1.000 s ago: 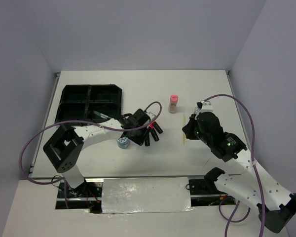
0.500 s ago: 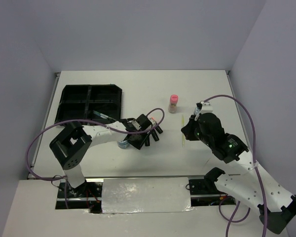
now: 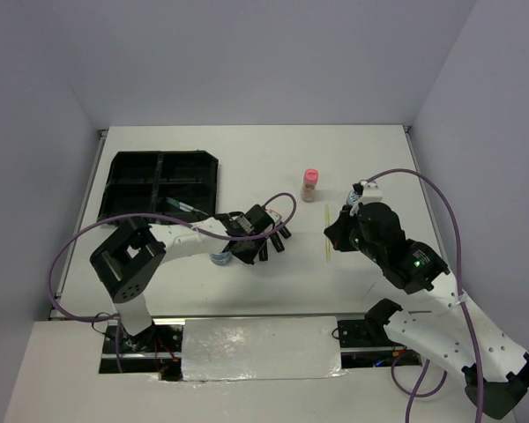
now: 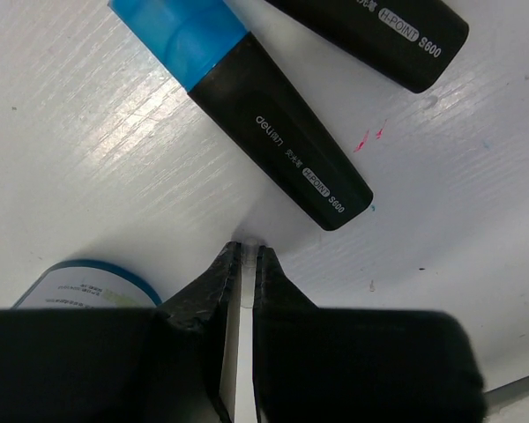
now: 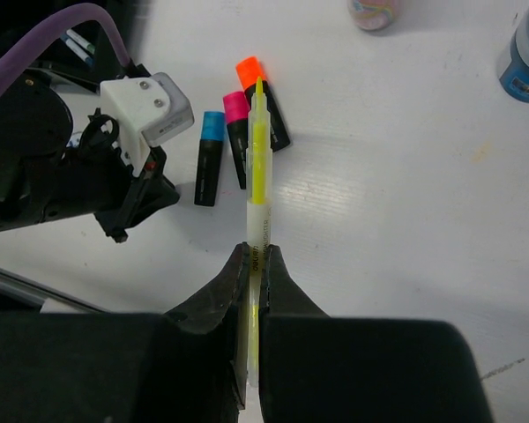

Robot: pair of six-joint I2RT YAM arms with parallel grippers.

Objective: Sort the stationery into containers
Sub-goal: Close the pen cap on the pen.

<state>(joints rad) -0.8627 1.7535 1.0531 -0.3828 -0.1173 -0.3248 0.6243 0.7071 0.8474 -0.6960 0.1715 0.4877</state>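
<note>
My left gripper (image 4: 247,251) points down at the table, its jaws pinched on a tiny white bit (image 4: 247,238) at their tips. A blue-white tin (image 4: 79,282) lies just left of it and a blue-capped black marker (image 4: 273,141) just ahead. In the top view it (image 3: 238,249) is between the tin (image 3: 219,257) and the markers (image 3: 278,238). My right gripper (image 5: 256,256) is shut on a thin yellow-green pen (image 5: 259,150), held over the table right of the markers. The black tray (image 3: 163,181) is at the far left.
A pink-capped bottle (image 3: 309,184) stands at mid table. A second blue-white tin (image 5: 525,48) sits by the right arm. Orange-capped (image 5: 264,106) and pink-capped (image 5: 238,132) markers lie next to the blue one. Thin pens (image 3: 183,207) lie in the tray's near compartment.
My left gripper has shifted a little right and down to the table between the tin and the markers. My right gripper has moved slightly with the pen in it.
</note>
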